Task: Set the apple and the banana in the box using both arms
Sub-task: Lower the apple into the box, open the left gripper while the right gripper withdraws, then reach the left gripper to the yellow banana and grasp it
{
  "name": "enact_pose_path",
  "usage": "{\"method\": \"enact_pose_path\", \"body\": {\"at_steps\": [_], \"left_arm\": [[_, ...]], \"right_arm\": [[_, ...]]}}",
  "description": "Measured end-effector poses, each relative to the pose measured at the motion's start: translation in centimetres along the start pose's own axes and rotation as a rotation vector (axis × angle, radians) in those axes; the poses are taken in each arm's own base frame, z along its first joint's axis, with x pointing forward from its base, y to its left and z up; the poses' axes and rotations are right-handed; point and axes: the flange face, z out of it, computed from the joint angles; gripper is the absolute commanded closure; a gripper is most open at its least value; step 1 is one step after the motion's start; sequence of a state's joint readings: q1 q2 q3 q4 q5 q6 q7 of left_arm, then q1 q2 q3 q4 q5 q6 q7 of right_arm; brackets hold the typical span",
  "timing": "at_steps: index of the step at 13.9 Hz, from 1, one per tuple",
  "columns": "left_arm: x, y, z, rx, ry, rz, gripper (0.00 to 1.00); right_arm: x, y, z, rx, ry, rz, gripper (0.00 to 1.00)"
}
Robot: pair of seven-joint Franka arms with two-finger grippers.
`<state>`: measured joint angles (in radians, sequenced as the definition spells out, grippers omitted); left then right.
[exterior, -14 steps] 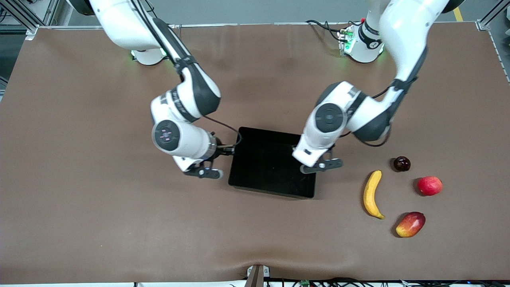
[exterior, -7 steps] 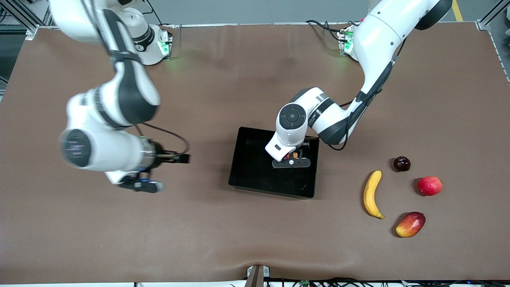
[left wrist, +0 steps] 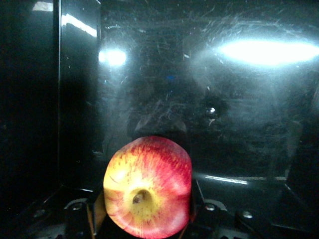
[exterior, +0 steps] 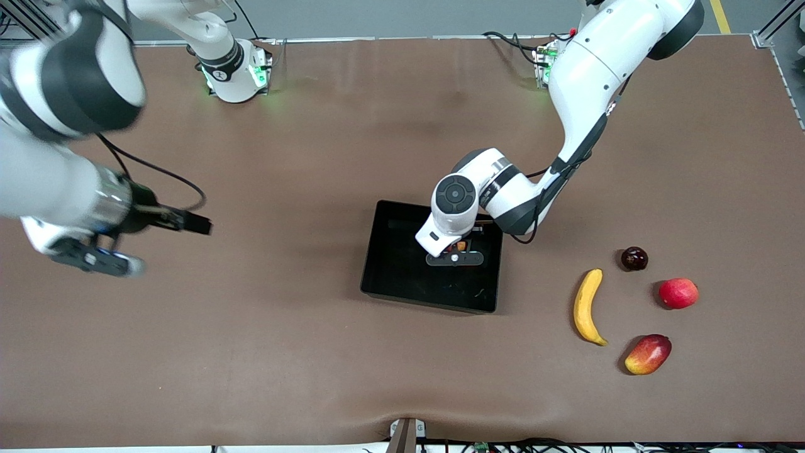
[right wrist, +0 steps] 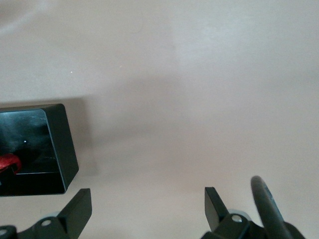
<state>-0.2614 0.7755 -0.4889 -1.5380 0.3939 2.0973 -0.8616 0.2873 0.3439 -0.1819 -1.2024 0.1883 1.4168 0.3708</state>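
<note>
My left gripper (exterior: 458, 253) is inside the black box (exterior: 402, 267), opening around the apple (exterior: 461, 246). In the left wrist view the red-and-yellow apple (left wrist: 147, 186) sits between the jaws with its stem dimple facing the camera, over the glossy box floor (left wrist: 209, 99). The yellow banana (exterior: 586, 307) lies on the table toward the left arm's end, apart from the box. My right gripper (exterior: 94, 259) is open and empty, up over bare table toward the right arm's end. In the right wrist view it (right wrist: 148, 204) is well away from the box (right wrist: 60, 144).
Near the banana lie a dark plum-like fruit (exterior: 634, 258), a plain red-pink round fruit (exterior: 678, 293) and a red-and-yellow mango-like fruit (exterior: 648, 354). A brown mat covers the table (exterior: 402, 377).
My left gripper moved with the apple from the box's edge to over its inside. My right arm swung away from the box toward its own end of the table.
</note>
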Motion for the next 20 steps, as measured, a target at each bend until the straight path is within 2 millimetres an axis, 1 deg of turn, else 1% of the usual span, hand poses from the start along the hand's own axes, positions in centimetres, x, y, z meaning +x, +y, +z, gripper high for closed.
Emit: {"method": "enact_pose_path", "body": {"at_steps": [2, 3, 4, 5, 6, 7, 8, 9, 10, 11, 12, 13, 14, 15, 16, 17, 20], "left_arm": [[0.8, -0.4, -0.8, -0.008, 0.014, -0.013, 0.0], [1.4, -0.8, -1.6, -0.013, 0.029, -0.021, 0.0], [2.1, -1.4, -3.1, -0.016, 0.054, -0.028, 0.0], [2.9, -2.5, -5.4, -0.018, 0.084, -0.033, 0.0], [3.9, -4.2, -8.5, -0.019, 0.119, -0.045, 0.0], [4.8, -6.5, -11.8, -0.019, 0.148, -0.075, 0.0], [5.7, -9.4, -15.0, -0.022, 0.174, -0.115, 0.0], [6.4, -12.6, -17.8, -0.02, 0.198, -0.149, 0.0], [7.2, -15.9, -19.7, -0.012, 0.215, -0.164, 0.0], [8.1, -19.6, -20.7, -0.001, 0.218, -0.153, 0.0], [9.1, -23.5, -20.5, 0.007, 0.208, -0.126, 0.0], [10.1, -27.2, -19.5, 0.011, 0.186, -0.098, 0.0], [11.1, -30.5, -17.8, 0.009, 0.166, -0.077, 0.0], [12.0, -33.2, -15.9, -0.002, 0.157, -0.064, 0.0], [12.8, -34.8, -14.0, -0.017, 0.151, -0.057, 0.0], [13.4, -35.3, -12.2, -0.032, 0.145, -0.054, 0.0], [14.7, -34.5, -7.0, -0.084, 0.147, -0.044, 0.0]], "right_arm": [[-1.2, 3.6, -1.7, 0.012, 0.016, -0.036, 0.0], [-1.8, 5.4, -2.4, 0.007, 0.026, -0.059, 0.0], [-2.4, 7.1, -3.0, -0.012, 0.037, -0.067, 0.0], [-3.1, 8.5, -3.6, -0.032, 0.049, -0.068, 0.0], [-3.9, 9.6, -4.1, -0.043, 0.057, -0.073, 0.0], [-4.6, 10.6, -4.6, -0.045, 0.062, -0.091, 0.0], [-5.2, 11.8, -5.0, -0.045, 0.064, -0.121, 0.0], [-5.5, 13.2, -5.3, -0.043, 0.065, -0.151, 0.0], [-5.6, 14.6, -5.4, -0.04, 0.062, -0.175, 0.0], [-5.6, 15.6, -5.3, -0.039, 0.053, -0.188, 0.0], [-5.5, 16.0, -5.1, -0.039, 0.045, -0.194, 0.0], [-5.5, 16.0, -5.1, -0.039, 0.046, -0.2, 0.0], [-5.6, 15.6, -5.4, -0.039, 0.055, -0.211, 0.0], [-5.6, 15.3, -5.8, -0.04, 0.067, -0.218, 0.0], [-5.6, 15.1, -6.3, -0.04, 0.079, -0.221, 0.0], [-5.6, 15.0, -6.6, -0.04, 0.085, -0.223, 0.0], [-5.9, 14.8, -6.3, -0.052, 0.053, -0.227, 0.0]]}}
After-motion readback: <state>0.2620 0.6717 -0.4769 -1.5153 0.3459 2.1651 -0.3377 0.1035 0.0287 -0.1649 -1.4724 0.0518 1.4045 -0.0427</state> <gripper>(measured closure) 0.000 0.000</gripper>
